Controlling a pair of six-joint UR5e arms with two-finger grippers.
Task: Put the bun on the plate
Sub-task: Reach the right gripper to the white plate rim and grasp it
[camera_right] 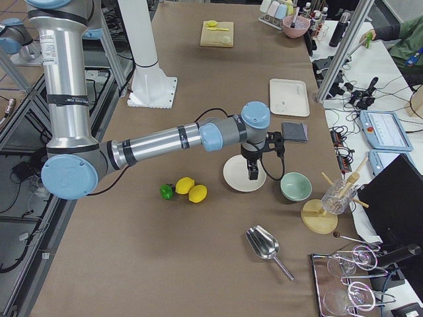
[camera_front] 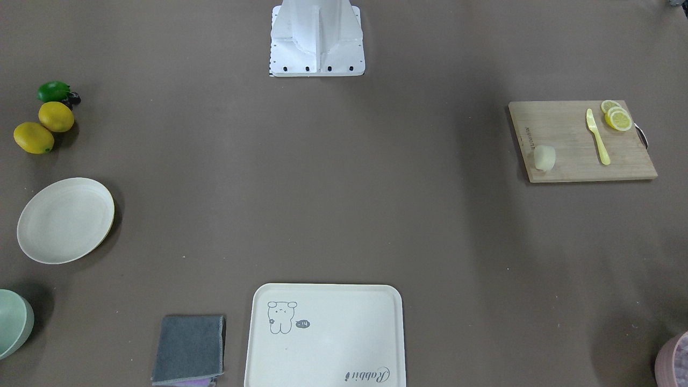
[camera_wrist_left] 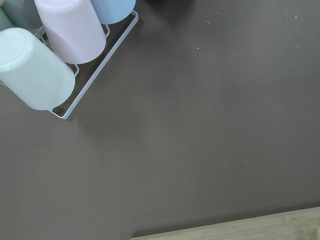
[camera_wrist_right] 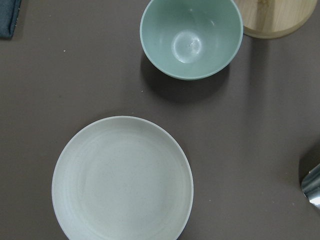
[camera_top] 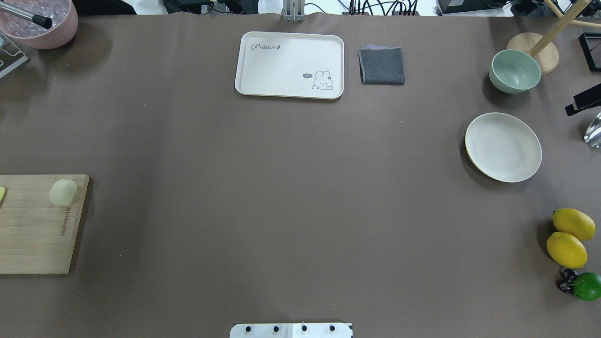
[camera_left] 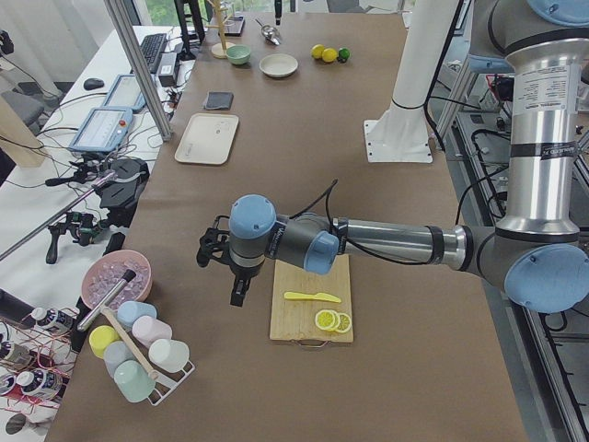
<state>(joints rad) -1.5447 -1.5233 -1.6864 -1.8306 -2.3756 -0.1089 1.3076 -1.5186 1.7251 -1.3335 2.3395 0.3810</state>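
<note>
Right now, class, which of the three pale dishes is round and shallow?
The cream plate, lying between the green bowl and the lemons. The bowl is round but deep; the tray is rectangular with a drawing.

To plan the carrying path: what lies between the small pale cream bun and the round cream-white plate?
Nothing: the overhead view shows only bare brown tabletop between the bun and the plate.

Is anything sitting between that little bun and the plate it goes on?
Nothing visible. Only bare table lies between the bun on its cutting board and the plate; the tray sits well off that line.
</note>
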